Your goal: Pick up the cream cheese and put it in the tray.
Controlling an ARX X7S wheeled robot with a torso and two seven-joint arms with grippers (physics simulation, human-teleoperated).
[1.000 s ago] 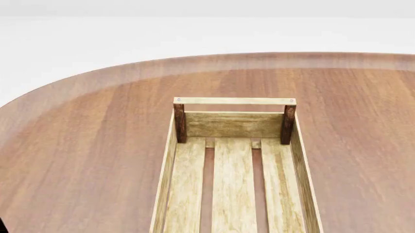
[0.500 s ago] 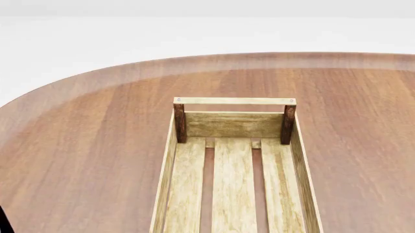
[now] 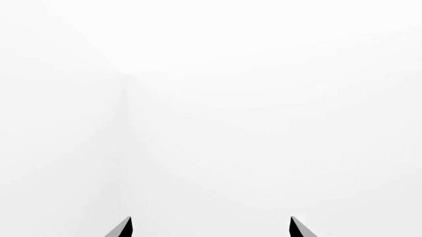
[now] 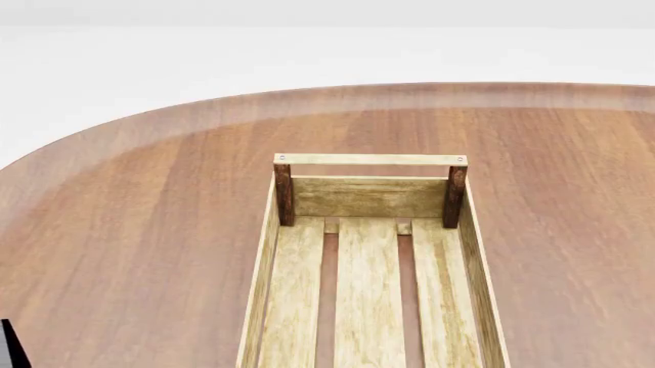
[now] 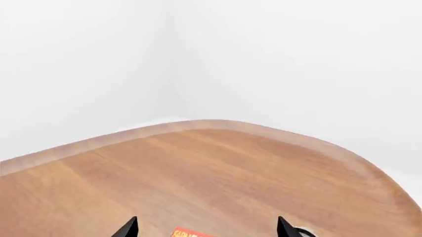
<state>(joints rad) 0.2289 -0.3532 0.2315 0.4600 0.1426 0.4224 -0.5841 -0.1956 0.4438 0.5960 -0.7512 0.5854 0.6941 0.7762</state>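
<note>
The tray [image 4: 370, 284] is sitting on the brown bench [image 4: 133, 230] toward its near edge, running lengthwise away from the robot, its rail handle [image 4: 370, 159] and dark corner posts at the far end, and its slatted floor is showing nothing inside as far as the head view reaches. The cream cheese is not showing in any view, so I cannot say where on the bench it is lying. The right pincer [image 5: 207, 228] is hanging over the bench with its two dark tips standing well apart, released and gripping nothing; between the tips, a sliver of a red-orange box [image 5: 191, 233] is peeking in at the frame edge, with a pale rounded thing [image 5: 305, 231] just beside one tip, too little of it showing to name. The left pincer [image 3: 211, 227] is pointing at blank white, tips likewise spread and empty. A dark sliver of the robot [image 4: 11, 343] is poking in at the near left corner of the head view, and that is the one change: half a second ago only a trace of it was there, a second ago almost none, so something on the left side is rising into sight while tray and bench are holding as they were. I judge the task to be at its very start, the search and approach. The next move calls for bringing the small white box into view, telling it from the red-orange one, and lowering an opened pincer over it.
</note>
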